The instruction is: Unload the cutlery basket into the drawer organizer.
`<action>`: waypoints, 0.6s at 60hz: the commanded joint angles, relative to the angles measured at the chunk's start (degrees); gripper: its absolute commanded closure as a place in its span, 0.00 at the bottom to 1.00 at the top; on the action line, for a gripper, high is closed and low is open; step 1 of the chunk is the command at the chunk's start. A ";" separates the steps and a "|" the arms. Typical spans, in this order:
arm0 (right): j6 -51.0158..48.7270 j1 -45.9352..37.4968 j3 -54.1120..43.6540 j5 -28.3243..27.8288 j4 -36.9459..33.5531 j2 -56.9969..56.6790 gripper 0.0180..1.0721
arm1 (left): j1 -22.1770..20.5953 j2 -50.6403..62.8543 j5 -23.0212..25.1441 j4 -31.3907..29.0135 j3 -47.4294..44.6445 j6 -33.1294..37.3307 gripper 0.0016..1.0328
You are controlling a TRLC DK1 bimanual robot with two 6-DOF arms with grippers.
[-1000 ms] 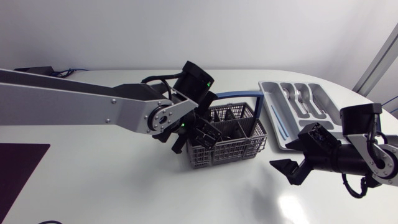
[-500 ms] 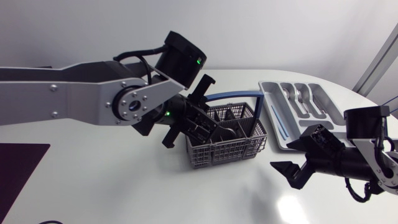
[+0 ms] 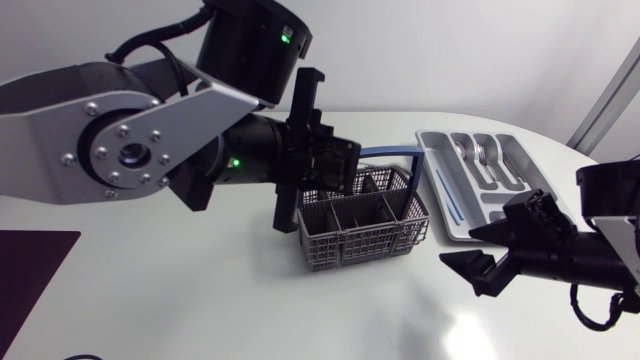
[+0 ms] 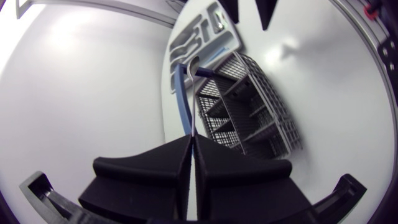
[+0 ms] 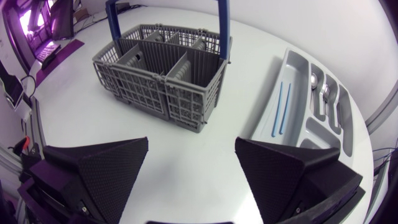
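The left gripper (image 3: 343,167) is pressed together on the thin stem of a spoon (image 4: 194,65). In the left wrist view its two fingers (image 4: 143,174) meet with only this stem between them. The bowl of the spoon stands out ahead of the fingertips, just beside the blue handle (image 4: 180,93) of the basket. In the head view I cannot make out the spoon itself.

This gripper hangs above the far left corner of the grey cutlery basket (image 3: 365,240), which stands about in the middle of the table (image 3: 200,290). The drawer organizer (image 3: 433,172) lies to the right of the basket and a little farther. It holds some cutlery (image 3: 485,153) and two blue sticks (image 3: 451,200). The right gripper (image 3: 488,255) is spread wide and holds nothing. It is at the right, on the near side of the organizer.
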 commanded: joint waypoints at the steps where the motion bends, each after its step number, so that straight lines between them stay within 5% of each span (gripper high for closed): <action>1: 3.92 -2.19 3.78 -2.68 -2.08 -0.32 0.05 | -0.97 -1.29 0.27 3.31 -1.27 -11.68 0.97; 15: 14.73 -6.15 9.94 -14.54 -3.66 0.56 0.05 | -5.37 -1.47 0.45 14.21 -5.84 -37.78 0.97; 36: 43.56 -1.93 22.59 -26.41 8.20 11.72 0.05 | -4.58 -2.52 -0.96 28.71 -10.15 -56.77 0.97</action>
